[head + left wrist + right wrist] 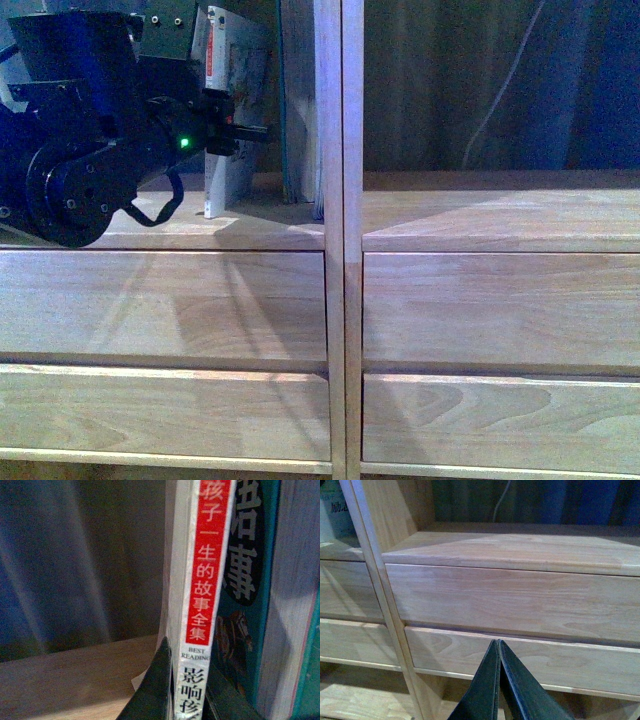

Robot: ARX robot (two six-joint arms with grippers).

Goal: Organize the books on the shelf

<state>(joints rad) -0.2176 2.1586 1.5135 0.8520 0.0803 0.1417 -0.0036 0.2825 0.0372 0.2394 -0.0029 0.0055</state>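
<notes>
My left gripper (232, 125) is shut on the thin white paperback book (228, 110), holding it upright in the left compartment of the light-wood shelf (338, 250). In the left wrist view both fingers (160, 685) clamp the book's spine (205, 580), white with a red band and Chinese characters. Just beside it stands the dark-teal book (245, 605), which leans against the compartment's right wall (300, 110). My right gripper (499, 650) is shut on nothing, in front of the right-hand drawer fronts (520, 600).
The shelf board (260, 225) left of the white book is bare wood. The right compartment (500, 215) holds nothing I can see; a cable hangs behind it. Two rows of drawer fronts (160, 300) run below.
</notes>
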